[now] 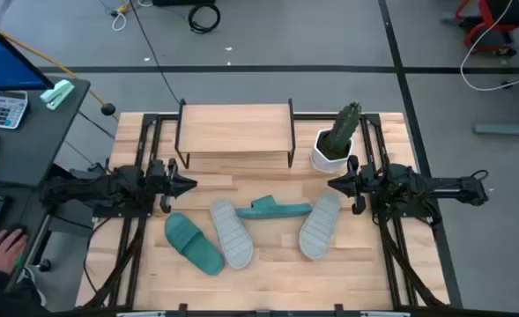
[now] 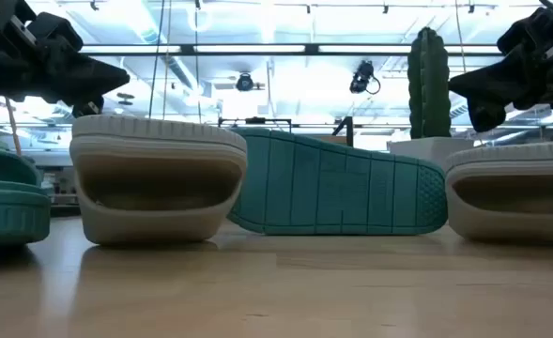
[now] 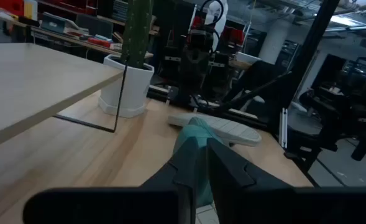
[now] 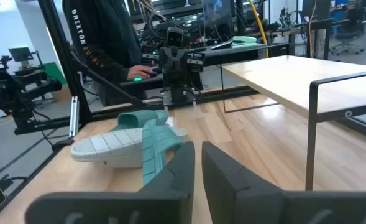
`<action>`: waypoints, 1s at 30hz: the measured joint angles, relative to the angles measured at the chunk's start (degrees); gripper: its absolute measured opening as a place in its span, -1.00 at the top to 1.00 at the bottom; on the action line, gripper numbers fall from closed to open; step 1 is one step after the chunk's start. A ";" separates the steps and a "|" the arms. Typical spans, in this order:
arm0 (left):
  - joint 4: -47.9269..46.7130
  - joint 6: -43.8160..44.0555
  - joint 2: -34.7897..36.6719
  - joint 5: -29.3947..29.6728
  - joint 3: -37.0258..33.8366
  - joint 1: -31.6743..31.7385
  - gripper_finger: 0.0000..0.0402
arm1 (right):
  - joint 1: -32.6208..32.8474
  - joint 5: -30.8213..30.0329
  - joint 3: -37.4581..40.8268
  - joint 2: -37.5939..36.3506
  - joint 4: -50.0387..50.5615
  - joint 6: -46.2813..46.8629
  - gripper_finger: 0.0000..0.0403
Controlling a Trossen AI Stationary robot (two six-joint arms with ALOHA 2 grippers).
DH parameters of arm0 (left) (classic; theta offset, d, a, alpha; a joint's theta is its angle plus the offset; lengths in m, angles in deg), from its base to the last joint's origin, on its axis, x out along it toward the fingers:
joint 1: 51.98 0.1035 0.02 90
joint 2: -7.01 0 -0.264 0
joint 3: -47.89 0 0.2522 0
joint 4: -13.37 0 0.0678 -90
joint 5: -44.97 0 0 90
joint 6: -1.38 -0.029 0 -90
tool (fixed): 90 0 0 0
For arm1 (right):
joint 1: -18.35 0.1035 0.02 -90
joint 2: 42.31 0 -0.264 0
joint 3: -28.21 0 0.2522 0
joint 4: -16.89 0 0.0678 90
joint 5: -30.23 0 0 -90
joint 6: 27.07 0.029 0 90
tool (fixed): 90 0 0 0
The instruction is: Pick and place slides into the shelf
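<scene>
Four slides lie on the slatted table in front of the shelf (image 1: pixel 235 130). From left to right they are a teal one (image 1: pixel 194 243), a grey-white one (image 1: pixel 232 233), a teal one tipped on its edge (image 1: pixel 273 210) and a grey-white one (image 1: pixel 320 225). The grey-white ones lie sole up, the left teal one lies strap up, and the tipped one shows its ribbed sole (image 2: pixel 337 183) to the low view. My left gripper (image 1: pixel 191 184) hovers shut at the table's left, just beyond the left teal slide. My right gripper (image 1: pixel 331 183) hovers shut at the right, beyond the right grey-white slide. Their tips point toward each other.
A cactus in a white pot (image 1: pixel 334 141) stands right of the shelf, close to my right gripper. A desk with a calculator (image 1: pixel 5 110) and a person's hand (image 1: pixel 3 251) is off the table's left. A person in a dark jacket (image 4: pixel 102 43) stands there.
</scene>
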 joint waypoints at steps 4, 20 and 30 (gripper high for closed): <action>-0.01 0.00 0.00 0.00 0.02 0.00 0.82 | 0.01 0.00 0.00 0.00 0.00 0.00 0.82; 0.01 0.00 0.02 0.00 0.02 0.01 0.80 | -0.01 0.00 0.00 -0.02 0.00 0.00 0.82; -0.01 0.00 0.00 0.00 0.00 0.00 0.86 | 0.00 0.00 0.00 -0.02 0.00 0.00 0.82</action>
